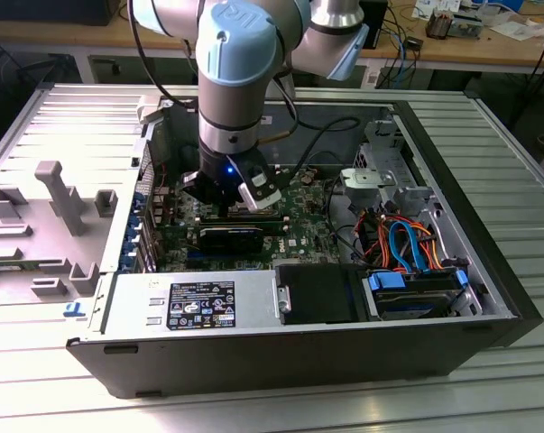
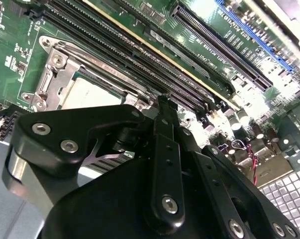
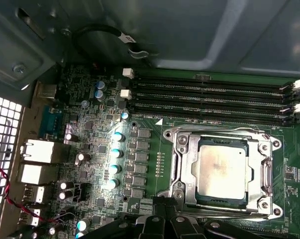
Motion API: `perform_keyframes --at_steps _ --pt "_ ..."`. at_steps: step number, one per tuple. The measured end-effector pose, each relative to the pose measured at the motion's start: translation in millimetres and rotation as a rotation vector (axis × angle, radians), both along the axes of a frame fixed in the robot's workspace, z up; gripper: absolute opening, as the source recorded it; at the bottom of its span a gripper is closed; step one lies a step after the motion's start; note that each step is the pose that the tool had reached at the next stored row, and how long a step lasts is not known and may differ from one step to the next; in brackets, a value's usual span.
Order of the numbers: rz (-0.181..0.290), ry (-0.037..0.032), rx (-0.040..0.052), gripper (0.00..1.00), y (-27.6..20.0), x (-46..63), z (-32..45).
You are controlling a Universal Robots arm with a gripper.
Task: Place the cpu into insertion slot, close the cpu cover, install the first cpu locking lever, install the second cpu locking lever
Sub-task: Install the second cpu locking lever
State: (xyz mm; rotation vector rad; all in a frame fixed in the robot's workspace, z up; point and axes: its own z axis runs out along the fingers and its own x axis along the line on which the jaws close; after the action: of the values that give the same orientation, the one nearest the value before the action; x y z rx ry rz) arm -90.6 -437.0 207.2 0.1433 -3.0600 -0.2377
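Note:
The cpu (image 3: pixel 222 167) lies flat in its socket on the green motherboard, silvery top up; it is also in the second wrist view (image 2: pixel 90 94). The cpu cover (image 3: pixel 186 172) lies down around the chip as a metal frame. Thin lever rods (image 3: pixel 214 130) run low along the socket's sides. My gripper (image 3: pixel 163 201) hovers at the socket's edge, shut, holding nothing; its black body fills the foreground in the second wrist view (image 2: pixel 162 104). In the exterior view the gripper (image 1: pixel 225 194) reaches down into the open computer case.
Black memory slots (image 3: pixel 209 94) run beside the socket, and capacitors (image 3: pixel 115 154) stand on its other side. The case (image 1: pixel 488 271) holds a power supply (image 1: pixel 199 302), drive bays and loose cables (image 1: pixel 407 244). A grey fixture tray (image 1: pixel 46 216) lies on the exterior view's left.

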Motion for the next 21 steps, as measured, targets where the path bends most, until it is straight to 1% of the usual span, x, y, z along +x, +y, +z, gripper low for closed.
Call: perform_keyframes --at_steps 2,7,9,11,16,18,21 --pt "0.000 0.0000 0.0073 0.11 0.1 0.1 -0.6" --pt "0.000 0.0001 0.0204 0.11 0.0 0.0 -2.1" --pt "0.000 0.0000 0.0324 0.11 0.0 0.1 -2.8" --pt "0.000 0.0000 0.0402 0.11 0.1 0.0 -3.3" --pt "0.000 0.0000 0.0525 0.11 -0.4 0.0 -5.2" --pt "0.000 -0.0001 0.0551 0.11 -0.6 0.0 -6.4" --pt "0.000 0.0003 0.0564 0.11 -1.0 -0.1 -7.9"
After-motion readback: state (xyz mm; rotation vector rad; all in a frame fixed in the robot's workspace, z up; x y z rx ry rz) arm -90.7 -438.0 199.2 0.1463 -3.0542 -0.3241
